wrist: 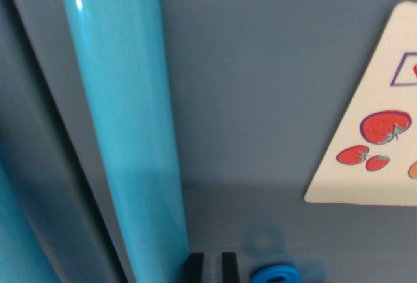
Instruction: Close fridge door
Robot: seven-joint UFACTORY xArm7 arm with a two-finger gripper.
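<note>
End effector [212,267] pressed up close against the grey fridge door

Only two black fingertip ends show at the bottom edge, narrowly apart, holding nothing that can be seen; just to the wrist view's left rises the glossy turquoise cylindrical handle [127,126], long axis near vertical, and beyond lies the flat matte grey door panel [254,87] with its strawberry sticker [374,139]

We see soft, even light; a glare streak runs down the turquoise handle [124,126], shadow darkens the panel below it, everything slightly blurred.
</note>
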